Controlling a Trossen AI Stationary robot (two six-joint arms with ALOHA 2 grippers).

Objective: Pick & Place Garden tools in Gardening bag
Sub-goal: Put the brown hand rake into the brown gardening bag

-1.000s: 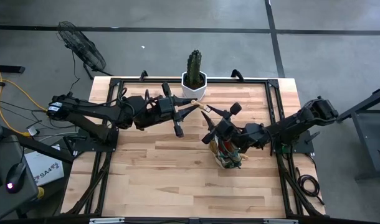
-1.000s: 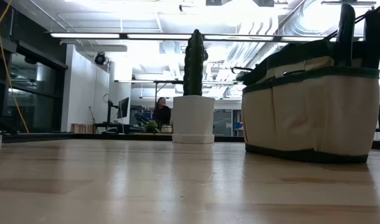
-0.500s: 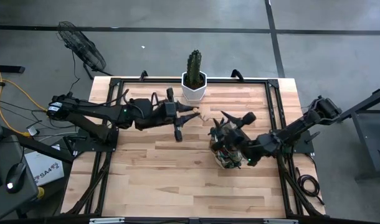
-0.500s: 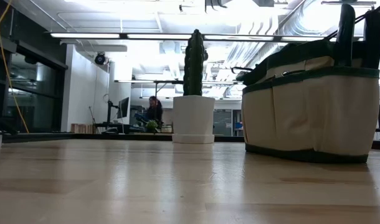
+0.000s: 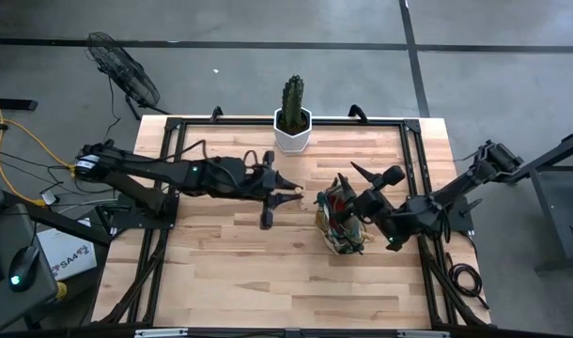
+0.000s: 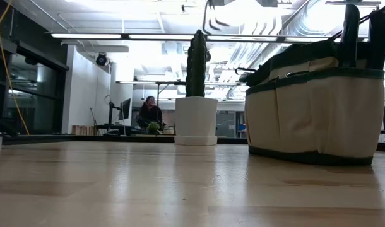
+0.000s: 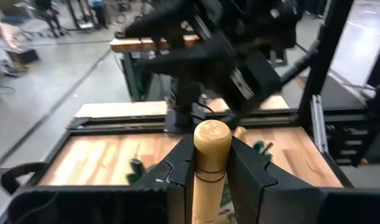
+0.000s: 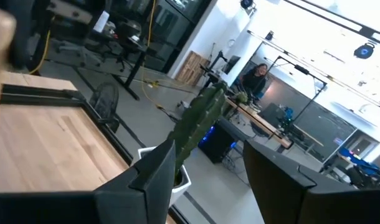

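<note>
Fingers of the left gripper [image 7: 212,171] are clamping a round wooden tool handle [image 7: 211,163] beside the olive-and-tan fabric bag [image 5: 341,222]; the right gripper [image 8: 205,168] is hanging spread apart above that bag.

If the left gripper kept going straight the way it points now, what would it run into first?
Most likely the gardening bag. The left gripper, shut on a wooden-handled tool, points across the table toward it; heights are hard to judge, so it might pass above.

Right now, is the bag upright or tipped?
Upright: the bag sits flat on the table, handles up, low view.
</note>
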